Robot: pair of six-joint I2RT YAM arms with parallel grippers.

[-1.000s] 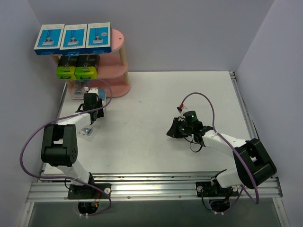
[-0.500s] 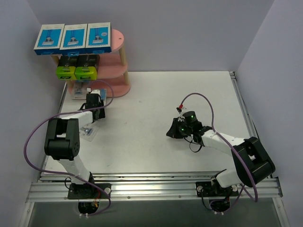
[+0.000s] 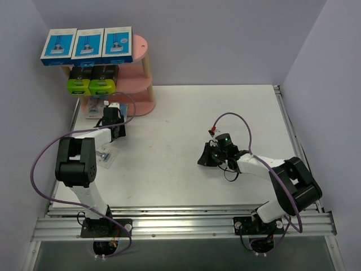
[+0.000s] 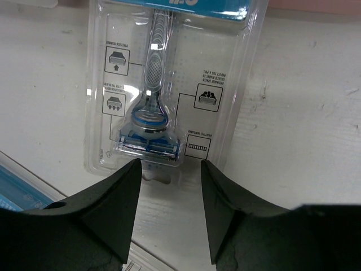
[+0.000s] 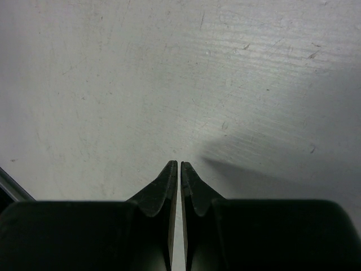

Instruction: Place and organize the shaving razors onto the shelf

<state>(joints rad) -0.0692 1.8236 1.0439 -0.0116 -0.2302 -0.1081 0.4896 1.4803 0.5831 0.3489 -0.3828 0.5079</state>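
The pink shelf (image 3: 141, 73) stands at the table's back left. Three blue-and-white razor boxes (image 3: 87, 45) lie on its top board, and two black boxes with lime-green ends (image 3: 90, 80) on the middle one. Clear blister packs (image 3: 92, 108) sit at its foot. In the left wrist view one clear blister pack (image 4: 169, 84) with a razor lies flat on the table, its blue card toward the shelf. My left gripper (image 4: 169, 164) (image 3: 113, 113) is open at the pack's near end, holding nothing. My right gripper (image 5: 179, 165) (image 3: 204, 158) is shut and empty over bare table.
Another blister pack (image 3: 103, 156) lies on the table beside the left arm; its blue edge (image 4: 17, 195) shows at lower left in the wrist view. The shelf's pink base (image 4: 316, 5) is just beyond the pack. Purple walls close in on the left and back.
My left gripper has moved toward the shelf's foot and its jaws have widened slightly. The right arm has shifted only a little.
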